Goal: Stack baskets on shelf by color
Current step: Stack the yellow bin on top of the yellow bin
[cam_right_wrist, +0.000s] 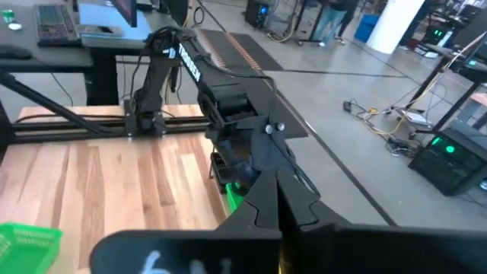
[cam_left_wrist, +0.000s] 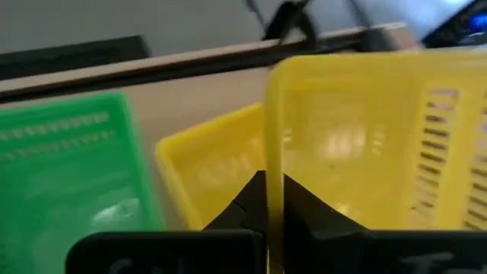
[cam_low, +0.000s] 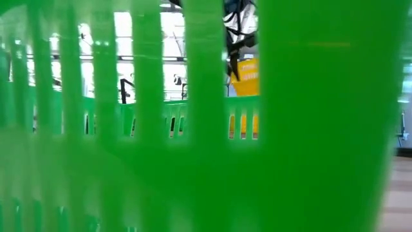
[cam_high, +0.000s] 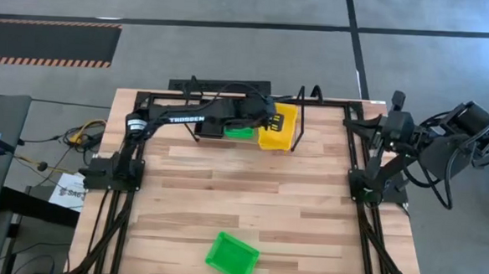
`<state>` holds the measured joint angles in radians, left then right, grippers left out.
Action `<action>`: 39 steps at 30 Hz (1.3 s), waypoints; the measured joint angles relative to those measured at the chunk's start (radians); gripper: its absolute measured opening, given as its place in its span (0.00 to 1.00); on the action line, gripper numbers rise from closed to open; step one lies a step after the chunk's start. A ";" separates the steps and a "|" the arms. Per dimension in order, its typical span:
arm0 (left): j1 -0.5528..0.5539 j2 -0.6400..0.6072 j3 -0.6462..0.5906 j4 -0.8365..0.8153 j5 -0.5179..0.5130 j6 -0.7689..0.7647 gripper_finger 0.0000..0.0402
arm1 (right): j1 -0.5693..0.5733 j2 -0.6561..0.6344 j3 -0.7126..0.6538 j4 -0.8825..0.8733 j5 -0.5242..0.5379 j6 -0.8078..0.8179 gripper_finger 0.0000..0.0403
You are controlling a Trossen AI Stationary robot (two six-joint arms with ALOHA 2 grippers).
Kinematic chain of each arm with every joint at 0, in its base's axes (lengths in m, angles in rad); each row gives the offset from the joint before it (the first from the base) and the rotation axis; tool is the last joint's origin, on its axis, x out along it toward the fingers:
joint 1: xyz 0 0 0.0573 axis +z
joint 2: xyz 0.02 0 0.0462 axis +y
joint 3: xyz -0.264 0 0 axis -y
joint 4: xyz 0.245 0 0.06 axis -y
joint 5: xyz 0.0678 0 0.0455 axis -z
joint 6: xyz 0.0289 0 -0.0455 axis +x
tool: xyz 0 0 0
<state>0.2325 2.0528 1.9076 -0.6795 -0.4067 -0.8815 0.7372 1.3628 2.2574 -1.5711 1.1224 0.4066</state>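
Wooden table (cam_high: 250,196), left gripper (cam_left_wrist: 274,199) clamping yellow basket (cam_left_wrist: 365,137) wall

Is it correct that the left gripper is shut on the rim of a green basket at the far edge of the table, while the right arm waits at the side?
Not quite. The left gripper is shut on the rim of a yellow basket, not a green one; the left wrist view shows it. The rest holds: it is at the table's far edge, and the right arm waits at the side.
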 joint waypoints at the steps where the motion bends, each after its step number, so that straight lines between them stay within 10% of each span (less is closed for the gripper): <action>1: 0.003 -0.001 0.000 -0.012 -0.009 -0.011 0.00 | 0.000 0.000 0.000 0.000 -0.001 -0.008 0.00; 39: 0.003 0.012 -0.066 -0.002 -0.022 -0.245 0.00 | 0.000 -0.003 0.000 0.000 -0.004 -0.131 0.00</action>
<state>0.2355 2.0644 1.8415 -0.6811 -0.4286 -1.1266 0.7372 1.3602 2.2570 -1.5707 1.1187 0.2760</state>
